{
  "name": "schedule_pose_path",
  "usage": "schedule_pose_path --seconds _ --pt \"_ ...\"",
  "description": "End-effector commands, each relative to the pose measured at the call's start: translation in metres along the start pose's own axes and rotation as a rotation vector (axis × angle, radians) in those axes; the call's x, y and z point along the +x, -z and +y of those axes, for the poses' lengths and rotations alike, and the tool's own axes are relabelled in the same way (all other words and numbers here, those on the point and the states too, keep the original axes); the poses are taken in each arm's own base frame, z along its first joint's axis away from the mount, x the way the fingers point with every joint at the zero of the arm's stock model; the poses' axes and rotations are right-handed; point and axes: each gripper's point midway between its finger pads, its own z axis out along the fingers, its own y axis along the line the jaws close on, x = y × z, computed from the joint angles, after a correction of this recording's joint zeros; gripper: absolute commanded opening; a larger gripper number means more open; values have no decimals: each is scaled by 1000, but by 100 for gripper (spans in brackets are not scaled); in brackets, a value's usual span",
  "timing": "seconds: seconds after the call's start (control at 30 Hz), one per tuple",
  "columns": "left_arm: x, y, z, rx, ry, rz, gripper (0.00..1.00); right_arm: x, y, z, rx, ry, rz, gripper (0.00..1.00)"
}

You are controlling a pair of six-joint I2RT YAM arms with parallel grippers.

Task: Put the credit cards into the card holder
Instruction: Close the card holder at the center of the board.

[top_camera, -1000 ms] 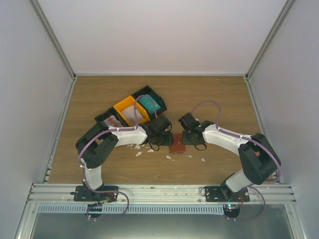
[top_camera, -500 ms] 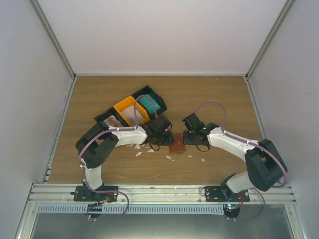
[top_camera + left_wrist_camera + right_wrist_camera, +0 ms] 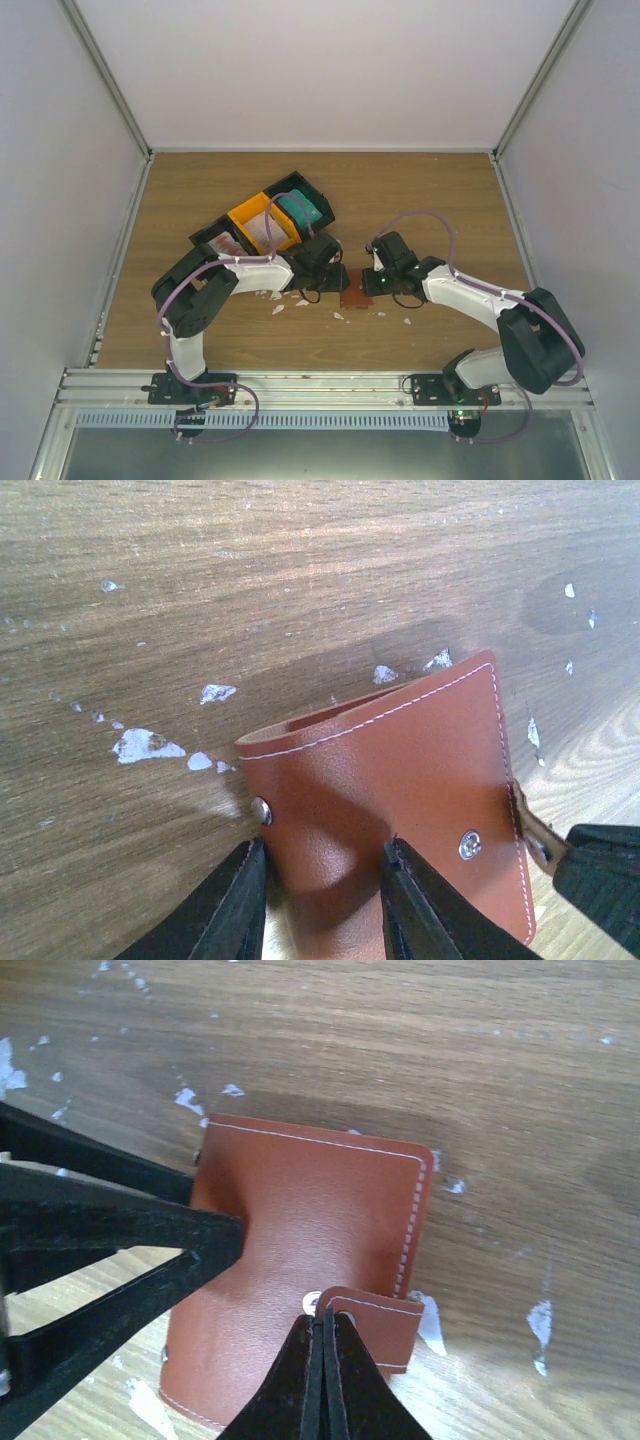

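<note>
Right arm has reached further in toward the middle since a second ago, and its wrist now sits right at the wallet. The right gripper [image 3: 322, 1325] has its fingers pressed together, tips on the corner of the little snap flap [image 3: 378, 1328]. I can't tell whether it's actually pinching the flap or just poking at it. The left gripper [image 3: 322, 868] is clamped on the near edge of the brown wallet [image 3: 400, 770], which bulges up between its fingers and otherwise lies on the table between the two grippers.

My read: this is the opening-the-wallet step and no card is in yet. Next move probably needs the flap held back off its snap while the left side keeps the body pinned.

The cards [image 3: 300, 210] are in the black-and-orange tray [image 3: 290, 183], just past the left gripper on its far side. White scraps [image 3: 140, 747] are scattered around both grippers on the wood-grain table [image 3: 430, 190], with plain white walls [image 3: 320, 70] boxing it in.
</note>
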Motion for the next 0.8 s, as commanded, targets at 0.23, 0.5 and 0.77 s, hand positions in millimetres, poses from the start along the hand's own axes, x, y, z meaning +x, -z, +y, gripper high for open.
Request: schedule_pose_path --seconds 0.23,0.5,0.77 --pt "49 -17 44 -101 47 139 33 2 -8 7 -63 39 10 1" --pt "57 -15 50 -89 59 127 33 9 -7 -4 -16 69 35 0" --pt "56 -12 51 -94 60 127 33 11 -6 -1 -25 87 63 1"
